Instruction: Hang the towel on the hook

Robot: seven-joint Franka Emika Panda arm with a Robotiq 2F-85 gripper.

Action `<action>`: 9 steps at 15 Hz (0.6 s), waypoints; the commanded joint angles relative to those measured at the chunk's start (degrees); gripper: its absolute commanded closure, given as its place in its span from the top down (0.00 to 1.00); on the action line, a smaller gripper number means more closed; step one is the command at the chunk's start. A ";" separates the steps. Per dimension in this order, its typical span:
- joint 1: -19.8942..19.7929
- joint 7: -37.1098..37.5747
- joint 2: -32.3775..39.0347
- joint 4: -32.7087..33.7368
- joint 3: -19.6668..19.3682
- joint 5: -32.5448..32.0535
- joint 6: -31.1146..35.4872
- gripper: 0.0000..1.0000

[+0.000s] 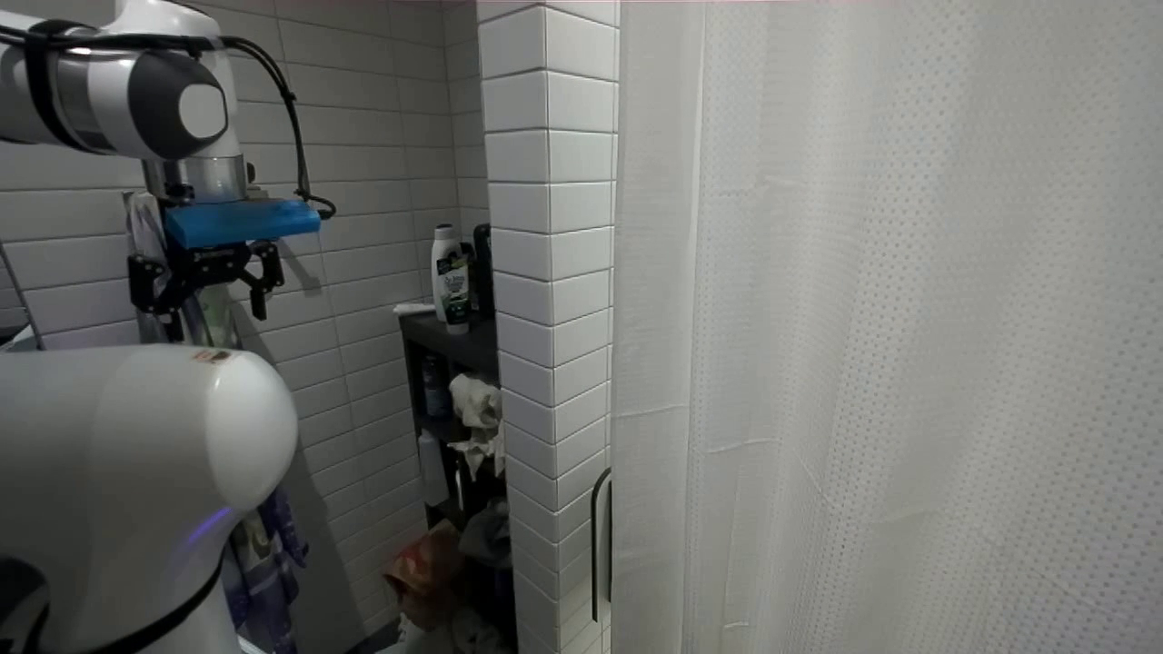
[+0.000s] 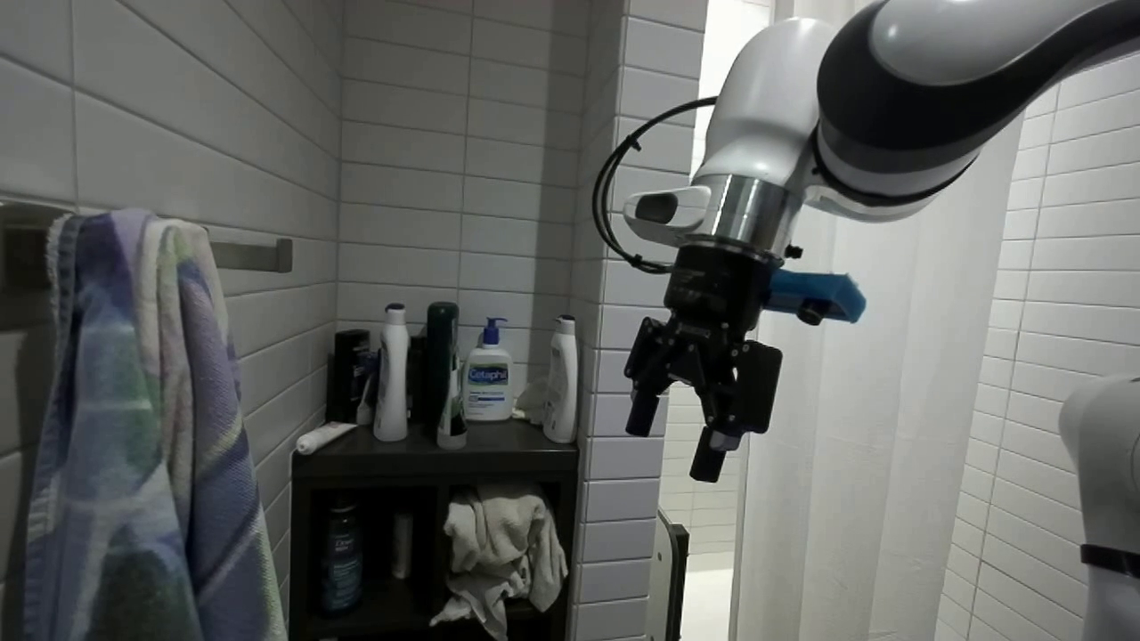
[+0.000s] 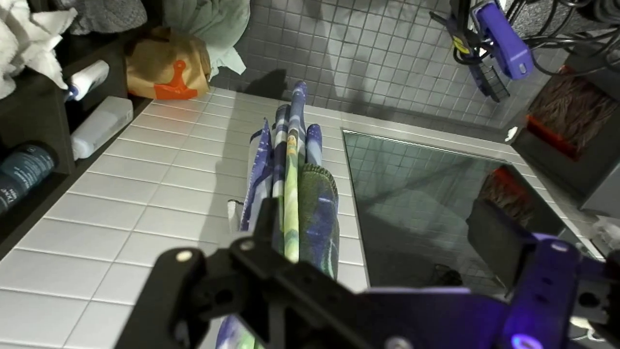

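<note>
Because its top is slung over a flat grey metal bar [image 2: 254,256] on the white-tiled wall [image 2: 276,178], the long, soft cloth towel [image 2: 134,427] in purple, blue and pale green hangs by its own weight, dropping in loose vertical folds. No hook shows, so that bar may well be what the task means by one; if so, the hanging looks finished. The black two-fingered claw [image 2: 674,442] points downward, spread wide with nothing in its grasp, well apart from the towel in an exterior view; such a stance would suit pinching a fold, should the towel need straightening. White and dark-green plastic bottles [image 2: 393,383] stand upright on a dark boxy shelf unit [image 2: 525,460] set in the corner, presumably to keep them together, while a crumpled off-white rag [image 2: 508,539] sags from a compartment, likely just stuffed there.
</note>
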 commanded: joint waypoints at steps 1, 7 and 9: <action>0.20 -0.50 0.34 0.23 -0.18 -0.05 -0.10 1.00; 0.31 -1.56 1.12 0.31 -0.37 0.04 -0.11 1.00; 0.31 -1.58 1.12 0.34 -0.38 0.04 -0.11 1.00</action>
